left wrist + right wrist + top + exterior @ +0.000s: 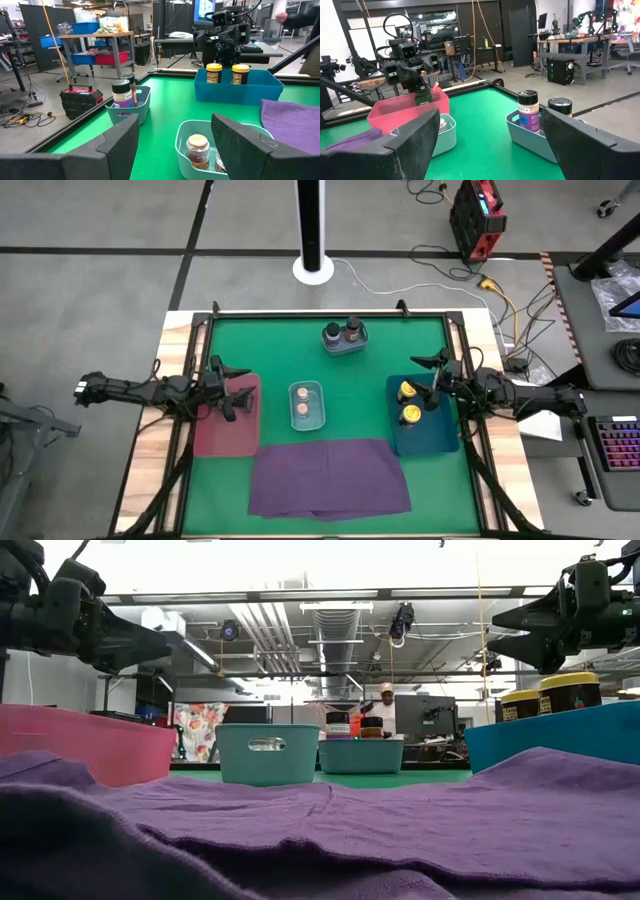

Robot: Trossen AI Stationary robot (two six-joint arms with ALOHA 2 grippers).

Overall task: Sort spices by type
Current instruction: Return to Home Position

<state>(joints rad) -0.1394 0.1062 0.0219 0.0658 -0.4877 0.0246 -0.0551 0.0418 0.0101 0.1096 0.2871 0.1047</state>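
Two yellow-lidded jars (408, 403) stand upright in the blue tray (440, 435) at the table's right. Two brownish-pink-topped jars (301, 402) stand in a pale bin (321, 420) at the centre. Two dark-topped jars (342, 333) stand in another pale bin (344, 350) near the far edge. The pink tray (225, 435) lies at the left. My left gripper (238, 385) hovers open above the pink tray, pointing level toward the table's middle. My right gripper (428, 383) hovers open above the blue tray, just beyond the yellow-lidded jars. Neither gripper has anything between its fingers.
A purple cloth (330, 477) lies spread along the near edge between the two trays. Black frame rails (200, 330) run round the green table top (370, 395). A white post's base (313, 270) stands beyond the far edge. A person (386, 705) is far behind the table.
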